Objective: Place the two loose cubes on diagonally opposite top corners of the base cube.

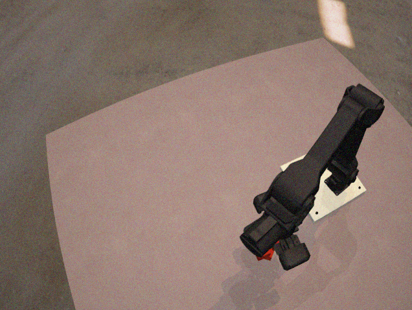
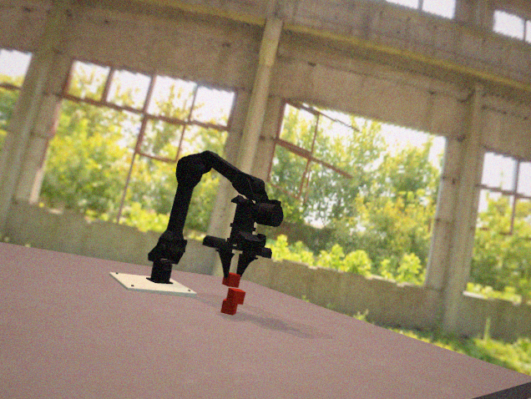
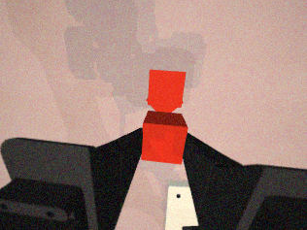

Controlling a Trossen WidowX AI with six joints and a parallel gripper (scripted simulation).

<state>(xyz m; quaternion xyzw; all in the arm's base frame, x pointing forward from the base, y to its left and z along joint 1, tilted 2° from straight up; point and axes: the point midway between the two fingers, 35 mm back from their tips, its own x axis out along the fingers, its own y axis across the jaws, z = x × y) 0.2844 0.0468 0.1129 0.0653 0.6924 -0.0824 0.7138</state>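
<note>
My gripper [image 2: 232,276] [image 3: 163,135] is shut on a loose red cube [image 2: 231,280] [image 3: 163,145]. The held cube looks about level and hangs just above the stack, with a narrow gap showing in the exterior view. The fixed base cube [image 2: 228,307] stands on the table. The other loose cube [image 2: 235,296] [image 3: 166,87] sits on it, offset to one corner and overhanging to the right in the exterior view. In the wrist view, small corners of the base cube peek out below that cube. In the top view the arm hides most of the red cubes.
The arm's cream mounting plate [image 1: 328,203] [image 2: 184,292] [image 3: 181,213] lies on the pinkish table [image 1: 149,183] [image 2: 107,343], behind the stack in the wrist view's lower part. Arm shadows fall across the table around the cubes.
</note>
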